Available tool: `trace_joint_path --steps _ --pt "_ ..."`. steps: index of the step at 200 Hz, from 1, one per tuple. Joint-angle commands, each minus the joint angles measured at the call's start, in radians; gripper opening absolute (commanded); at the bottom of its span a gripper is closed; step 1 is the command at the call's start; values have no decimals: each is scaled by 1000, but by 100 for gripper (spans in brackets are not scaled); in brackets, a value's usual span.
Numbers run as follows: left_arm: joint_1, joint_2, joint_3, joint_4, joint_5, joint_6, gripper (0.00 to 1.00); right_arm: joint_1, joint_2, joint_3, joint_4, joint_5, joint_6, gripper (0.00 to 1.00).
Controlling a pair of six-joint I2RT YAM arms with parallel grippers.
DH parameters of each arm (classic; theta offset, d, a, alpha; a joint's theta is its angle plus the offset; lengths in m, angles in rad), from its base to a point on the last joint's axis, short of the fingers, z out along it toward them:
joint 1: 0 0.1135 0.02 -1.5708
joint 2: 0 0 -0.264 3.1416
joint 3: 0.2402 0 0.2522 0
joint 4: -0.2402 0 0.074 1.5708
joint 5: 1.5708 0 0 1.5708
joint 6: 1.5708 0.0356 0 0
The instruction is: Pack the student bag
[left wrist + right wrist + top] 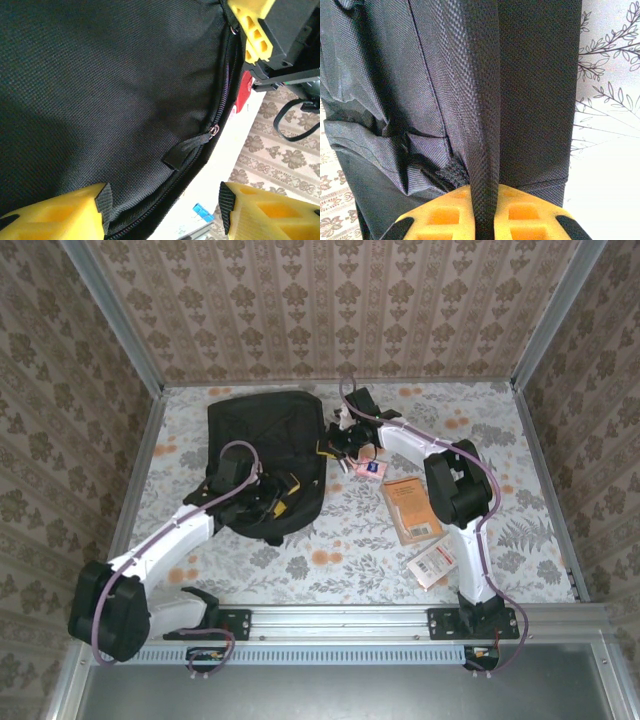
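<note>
The student bag (258,440) is a large black fabric backpack lying flat at the back left of the table. My left gripper (277,496) hovers over its near right edge, open and holding nothing. In the left wrist view the yellow fingers (55,215) straddle the bag's zipper line (226,85), with a black pull tab (186,151) just ahead of them. My right gripper (336,444) is at the bag's right edge. In the right wrist view this gripper (485,215) is shut on a black ridge of the student bag (485,115).
To the right of the bag lie a pink packet (371,468), an orange-brown booklet (412,510) and a red-and-white packet (432,565). A blue clip (202,212) lies on the table under the bag's edge. Patterned walls enclose the table on three sides.
</note>
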Motion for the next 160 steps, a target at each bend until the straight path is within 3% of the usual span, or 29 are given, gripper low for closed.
trace_joint_path --steps 1,79,160 --pt "-5 8 -24 40 7 -112 61 10 -54 -7 40 -28 27 12" --pt "-14 124 -7 198 -16 -185 51 21 -60 -22 58 -32 36 9" --pt "-16 184 23 251 -37 -176 32 30 -57 -31 67 -37 42 7"
